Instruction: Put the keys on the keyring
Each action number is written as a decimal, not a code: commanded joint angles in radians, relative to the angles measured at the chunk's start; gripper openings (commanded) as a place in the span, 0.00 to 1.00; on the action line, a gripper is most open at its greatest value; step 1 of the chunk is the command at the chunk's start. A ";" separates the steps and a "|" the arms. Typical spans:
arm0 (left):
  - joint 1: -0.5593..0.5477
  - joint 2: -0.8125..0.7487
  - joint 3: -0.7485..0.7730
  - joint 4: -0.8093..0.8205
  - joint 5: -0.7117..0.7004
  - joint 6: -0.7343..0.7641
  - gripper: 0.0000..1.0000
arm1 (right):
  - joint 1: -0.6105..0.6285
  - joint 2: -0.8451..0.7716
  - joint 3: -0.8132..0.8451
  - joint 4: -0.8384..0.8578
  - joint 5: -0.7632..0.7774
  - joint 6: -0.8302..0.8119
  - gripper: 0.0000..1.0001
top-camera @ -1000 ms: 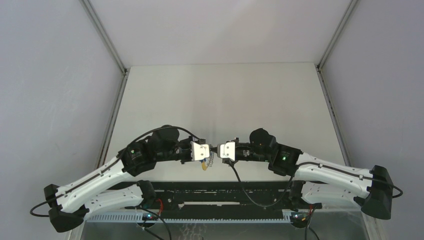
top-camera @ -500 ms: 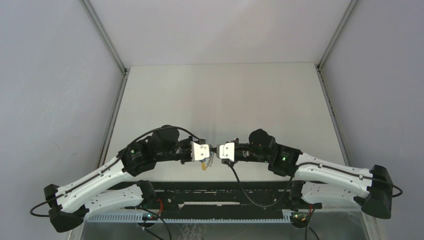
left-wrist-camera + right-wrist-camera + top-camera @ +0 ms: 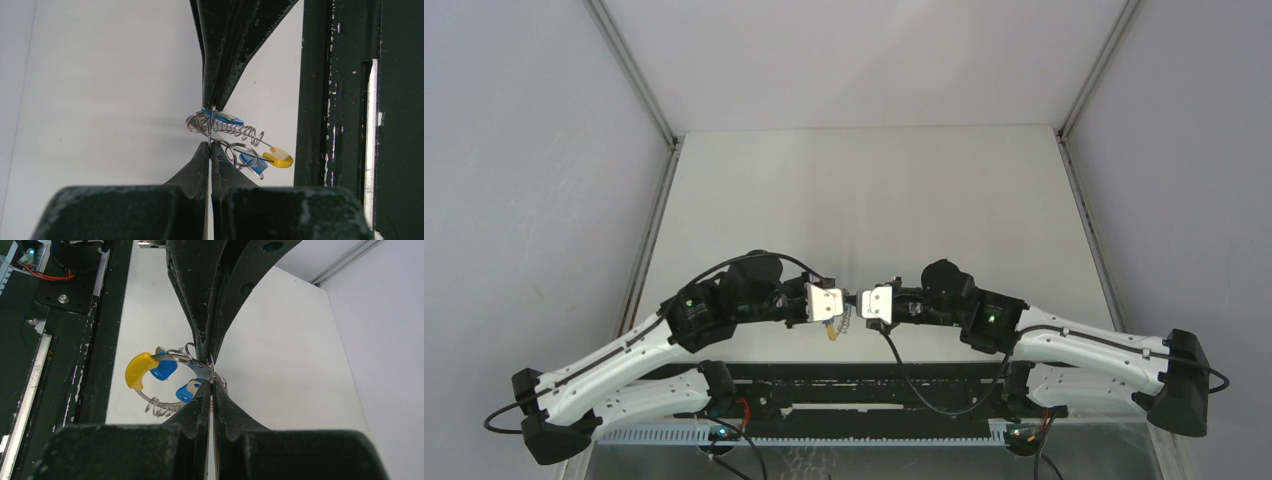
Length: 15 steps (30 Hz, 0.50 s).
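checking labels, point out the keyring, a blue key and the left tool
keyring (image 3: 137,369): right wrist view, yellow curved section
blue key (image 3: 164,370): right wrist view, plastic head
left tool (image 3: 210,145): left wrist view, between its fingertips

Matte off-white table (image 3: 874,190), edged left and right by aluminium rails (image 3: 650,250) and closed in by grey walls (image 3: 524,150), with a black slotted mounting frame (image 3: 864,398) lying along its near edge under both arms.
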State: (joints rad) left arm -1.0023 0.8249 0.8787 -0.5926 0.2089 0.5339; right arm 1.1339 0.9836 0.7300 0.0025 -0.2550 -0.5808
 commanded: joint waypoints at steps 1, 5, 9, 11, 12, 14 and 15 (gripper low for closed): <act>-0.005 -0.002 -0.018 0.043 -0.002 0.003 0.00 | 0.013 -0.025 0.050 0.027 0.024 -0.005 0.00; -0.004 0.002 -0.018 0.043 -0.004 0.003 0.00 | 0.017 -0.035 0.048 0.027 0.030 -0.007 0.00; -0.004 0.004 -0.016 0.042 -0.009 0.001 0.00 | 0.018 -0.037 0.048 0.024 0.031 -0.008 0.00; -0.004 0.004 -0.017 0.043 -0.008 0.002 0.00 | 0.018 -0.032 0.048 0.024 0.027 -0.008 0.00; -0.004 0.004 -0.015 0.042 -0.007 0.003 0.00 | 0.018 -0.029 0.048 0.022 0.024 -0.009 0.00; -0.004 0.003 -0.015 0.042 -0.004 0.003 0.00 | 0.018 -0.022 0.048 0.022 0.022 -0.008 0.00; -0.004 0.002 -0.016 0.043 0.000 0.003 0.00 | 0.018 -0.016 0.049 0.020 0.023 -0.010 0.00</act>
State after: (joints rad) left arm -1.0023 0.8333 0.8787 -0.5926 0.2047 0.5339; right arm 1.1416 0.9672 0.7300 0.0021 -0.2367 -0.5831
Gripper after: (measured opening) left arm 0.011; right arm 0.003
